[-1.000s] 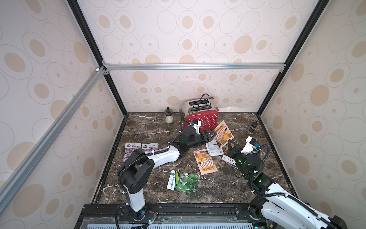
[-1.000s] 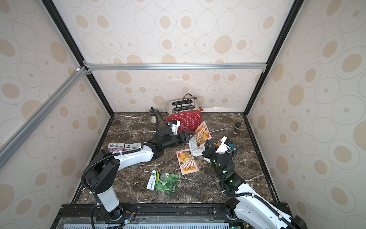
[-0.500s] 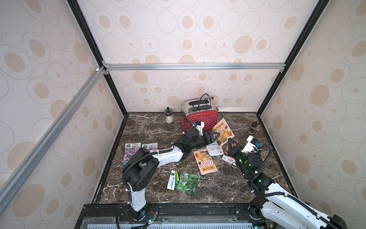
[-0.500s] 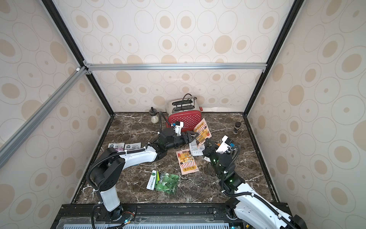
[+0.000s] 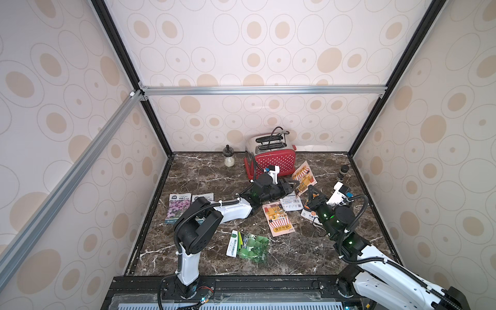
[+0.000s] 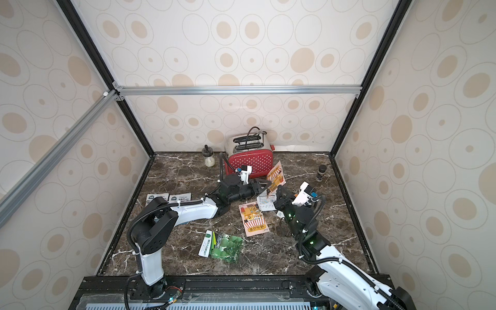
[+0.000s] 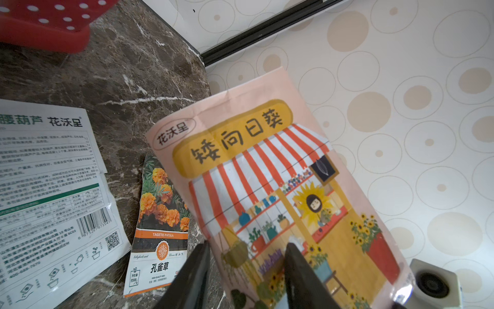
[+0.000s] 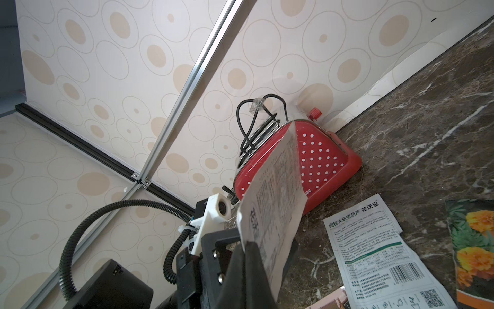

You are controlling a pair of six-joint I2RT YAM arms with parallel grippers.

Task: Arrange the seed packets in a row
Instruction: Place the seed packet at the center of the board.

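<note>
A pink-orange shop-drawing seed packet (image 5: 303, 178) (image 6: 275, 175) stands raised in front of the toaster, with my right gripper (image 5: 311, 193) (image 8: 250, 248) shut on its lower edge. My left gripper (image 5: 294, 185) (image 7: 246, 256) reaches it from the left, and its jaws stand apart with the packet (image 7: 267, 187) between them. Flat on the table lie a second shop-drawing packet (image 5: 277, 218), a green-gourd packet (image 5: 248, 245), a white-backed packet (image 7: 53, 187) and an orange-flower packet (image 7: 163, 214). Two purple-flower packets (image 5: 178, 206) lie side by side at the left, partly hidden by the left arm.
A red dotted toaster (image 5: 273, 158) with a black cord stands at the back, close behind the raised packet. A small pale jar (image 5: 229, 158) sits to its left and a dark little bottle (image 5: 343, 173) near the right wall. Patterned walls enclose three sides.
My left gripper has moved right to the raised packet and its jaws have narrowed around it. The right gripper has kept hold of the packet almost in place.
</note>
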